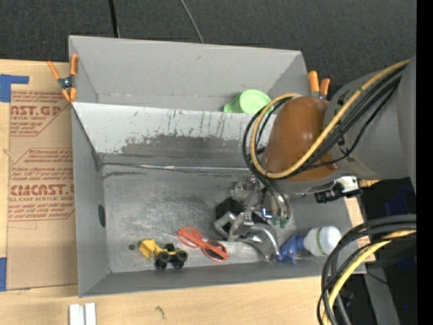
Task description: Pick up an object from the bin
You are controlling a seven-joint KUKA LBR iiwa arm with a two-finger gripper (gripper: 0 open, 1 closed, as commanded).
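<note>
My gripper [256, 214] is low in the bin's right half, just above the floor. A small black block [226, 211] lies against its left side. Under and in front of it sits a curved silvery metal piece [264, 238]. Red-orange sunglasses [203, 244] lie just to the left, near the front wall. A blue toy [291, 247] and a white bottle [323, 239] rest to the right of the gripper, by the front right corner. Whether anything is held cannot be made out.
A yellow and black toy vehicle [162, 252] lies at the front left of the floor. A light green round lid [249, 102] rests high against the back wall. The arm's brown cover and cables hang over the bin's right side.
</note>
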